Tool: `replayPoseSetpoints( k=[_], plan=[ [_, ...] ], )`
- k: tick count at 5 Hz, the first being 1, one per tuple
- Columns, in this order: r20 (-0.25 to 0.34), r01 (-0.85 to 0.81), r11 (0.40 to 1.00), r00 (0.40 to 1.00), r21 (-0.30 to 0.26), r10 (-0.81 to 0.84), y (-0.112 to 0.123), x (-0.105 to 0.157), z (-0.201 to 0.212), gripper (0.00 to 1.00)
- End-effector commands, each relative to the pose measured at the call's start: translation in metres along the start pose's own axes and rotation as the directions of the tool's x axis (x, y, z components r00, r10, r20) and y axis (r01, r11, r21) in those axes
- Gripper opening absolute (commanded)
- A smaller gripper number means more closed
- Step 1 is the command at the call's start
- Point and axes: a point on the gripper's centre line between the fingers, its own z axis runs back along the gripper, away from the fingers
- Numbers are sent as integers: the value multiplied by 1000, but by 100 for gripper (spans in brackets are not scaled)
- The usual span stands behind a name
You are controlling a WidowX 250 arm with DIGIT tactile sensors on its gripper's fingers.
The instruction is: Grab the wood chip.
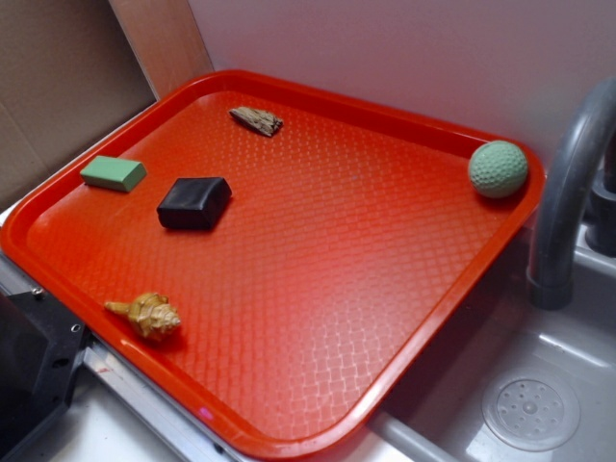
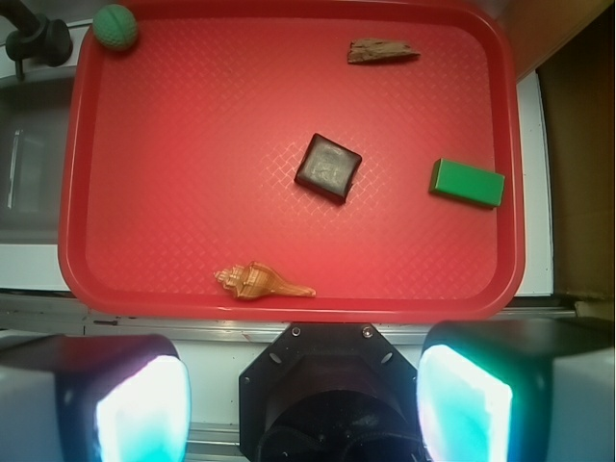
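Observation:
The wood chip (image 1: 256, 120) is a small brown-grey sliver lying flat near the far rim of the red tray (image 1: 443, 289). In the wrist view the wood chip (image 2: 382, 51) lies at the top right of the tray (image 2: 192, 192). My gripper (image 2: 303, 404) is open and empty, high above the tray's near edge, far from the chip. Its two fingers (image 2: 144, 409) show wide apart at the bottom of the wrist view. The gripper does not show in the exterior view.
On the tray lie a black block (image 1: 194, 202) (image 2: 328, 167), a green block (image 1: 114, 173) (image 2: 467, 182), a tan seashell (image 1: 146, 315) (image 2: 258, 281) and a green ball (image 1: 498, 169) (image 2: 115, 26). A grey faucet (image 1: 568, 183) and sink (image 1: 529, 409) stand beside the tray. The robot base (image 2: 327, 404) sits below the gripper.

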Motion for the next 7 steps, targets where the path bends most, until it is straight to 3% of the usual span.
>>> replayPoseSetpoints(
  k=[1,2,6,7],
  plan=[
    [28,-474,879,879,-50,476,29,92,-70,100],
    [114,-666,739,730,-104,674,58,126,-88,100],
    [114,-666,739,730,-104,674,58,126,-88,100],
    [119,-750,651,640,-117,759,80,163,-122,100]
  ],
)
